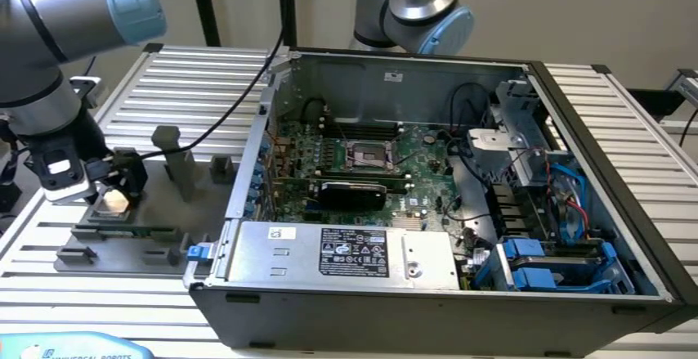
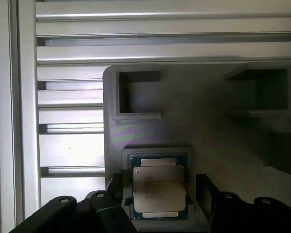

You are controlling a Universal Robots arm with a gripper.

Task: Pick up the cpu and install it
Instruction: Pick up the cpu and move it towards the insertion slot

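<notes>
The cpu, a small square chip with a silvery top, lies in a shallow pocket of the grey fixture on the exterior view's left. My gripper hangs right over it, open. In the wrist view the cpu sits in its blue-edged pocket, and the gripper straddles it with a black finger on each side and a gap to the chip. The bare socket shows on the green motherboard inside the open computer case.
A long green memory stick lies in the fixture in front of the cpu. Grey upright blocks stand on the fixture beside the gripper. A second arm's base stands behind the case. Cables and blue drive bays fill the case's right side.
</notes>
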